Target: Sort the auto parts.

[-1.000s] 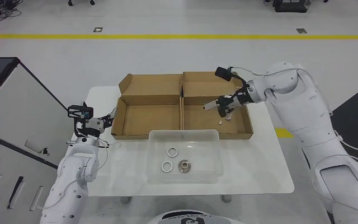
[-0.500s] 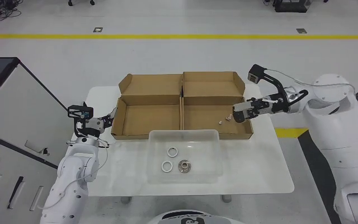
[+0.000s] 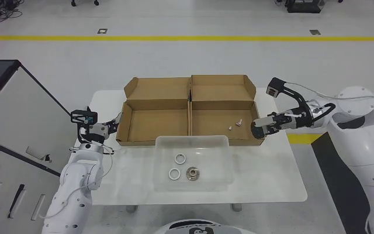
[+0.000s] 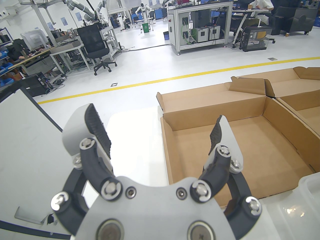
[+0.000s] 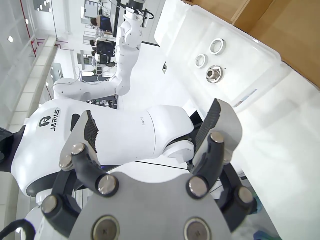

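**Operator:** Where is my right tool, and what is it doing?

**Spotter:** Your right gripper point(image 3: 255, 130) hangs at the right end wall of the right-hand brown cardboard box point(image 3: 225, 111). Its jaws are spread wide with nothing between them. Your wrist view shows its ribbed black pads point(image 5: 91, 128) bare.

**Operator:** And the parts?

**Spotter:** A small white part point(image 3: 236, 124) lies on that box's floor, near your right gripper but apart from it. The clear plastic bin point(image 3: 219, 175) sits on the white table point(image 3: 274, 175), to the robot's side of the gripper, with its far rim against the boxes. Three pieces rest in it. A white ring point(image 3: 180, 158) lies nearest the boxes, and a second white ring point(image 3: 174, 173) lies beside it. A round metal flanged hub point(image 3: 191, 172) lies just beside that second ring. All three are well apart from your right gripper.

**Operator:** And the left side?

**Spotter:** Your left gripper point(image 3: 114, 124) sits just outside the left end wall of the left-hand brown cardboard box point(image 3: 155, 123). It points level past that box and its jaws are parted, holding nothing. From your left wrist, the box's brown floor lies off to the right, and a corner of the bin is off to one side.
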You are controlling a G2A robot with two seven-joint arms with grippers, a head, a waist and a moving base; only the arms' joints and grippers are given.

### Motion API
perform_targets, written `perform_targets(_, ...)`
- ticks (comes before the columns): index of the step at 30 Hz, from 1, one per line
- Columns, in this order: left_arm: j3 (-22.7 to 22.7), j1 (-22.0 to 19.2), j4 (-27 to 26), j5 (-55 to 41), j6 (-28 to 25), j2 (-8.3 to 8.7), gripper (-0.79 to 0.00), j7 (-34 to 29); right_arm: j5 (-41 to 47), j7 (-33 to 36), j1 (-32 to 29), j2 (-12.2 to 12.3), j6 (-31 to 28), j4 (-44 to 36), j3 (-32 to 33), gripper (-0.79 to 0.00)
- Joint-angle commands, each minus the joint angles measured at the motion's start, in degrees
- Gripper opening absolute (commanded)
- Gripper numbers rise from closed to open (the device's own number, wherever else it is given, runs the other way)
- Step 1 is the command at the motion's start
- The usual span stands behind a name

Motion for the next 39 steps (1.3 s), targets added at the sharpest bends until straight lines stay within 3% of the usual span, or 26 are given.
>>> perform_targets(1, 0.0, 0.0, 0.0, 0.0, 0.0, 0.00, 0.000, 0.0, 0.0, 0.0, 0.0, 0.0, 0.0, 0.0, 0.0, 0.000)
perform_targets(24, 0.0, -0.1, -0.1, 0.3, -0.2, 0.02, 0.000, -0.2, 0.0, 0.0, 0.0, 0.0, 0.0, 0.0, 0.0, 0.000)
perform_targets(30, 0.6, -2.2, -4.9, 7.0, -8.7, 0.73, 0.000, -9.3, 0.0, 0.0, 0.0, 0.0, 0.0, 0.0, 0.0, 0.000)
perform_targets(39, 3.0, -5.0, -13.4, 5.8, -19.2, 1.15, 0.000, -23.9, 0.0, 0.0, 0.0, 0.0, 0.0, 0.0, 0.0, 0.000)
